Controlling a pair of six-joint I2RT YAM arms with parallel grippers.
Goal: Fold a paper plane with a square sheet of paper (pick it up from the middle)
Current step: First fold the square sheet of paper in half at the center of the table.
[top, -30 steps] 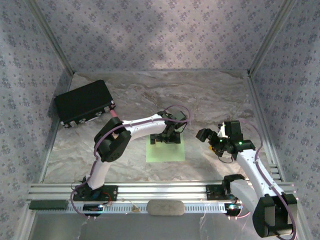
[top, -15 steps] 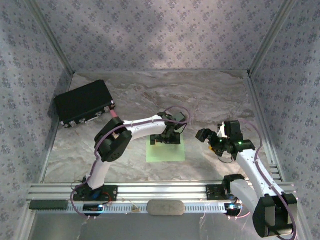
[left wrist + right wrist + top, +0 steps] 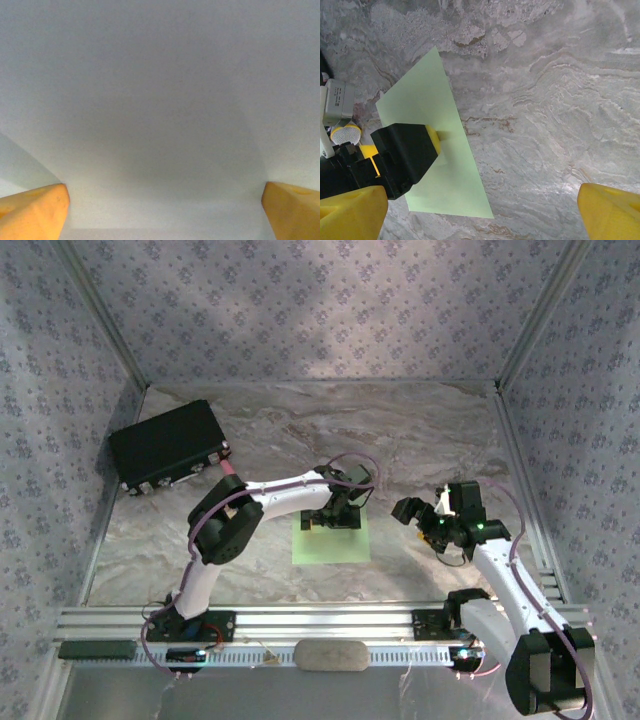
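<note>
**No movement: left gripper set down on a flat, unfolded sheet**

Nothing has visibly shifted since the earlier overhead frames. Both arms and the paper sit where they were.

The square sheet of paper (image 3: 332, 542) lies flat on the marble-patterned table (image 3: 430, 440), near the middle and a little toward the arm bases. Its pale-green face shows no crease in the right wrist view (image 3: 455, 170). In the left wrist view it spreads plain and unmarked behind the fingers (image 3: 160, 100).

The left gripper (image 3: 337, 515) is down over the middle of the sheet with its jaws spread wide. One yellow fingertip (image 3: 434, 140) appears to rest on the paper, but I cannot tell whether it presses down. Nothing is pinched between the pads.

The right gripper (image 3: 415, 512) hangs over bare table just right of the sheet. Its jaws are also spread and hold nothing.

As I judge it, the task has barely begun. The left arm has reached the sheet, and it sits at about the middle. The sheet has not been lifted or folded, so every fold of the plane is still to do.
</note>
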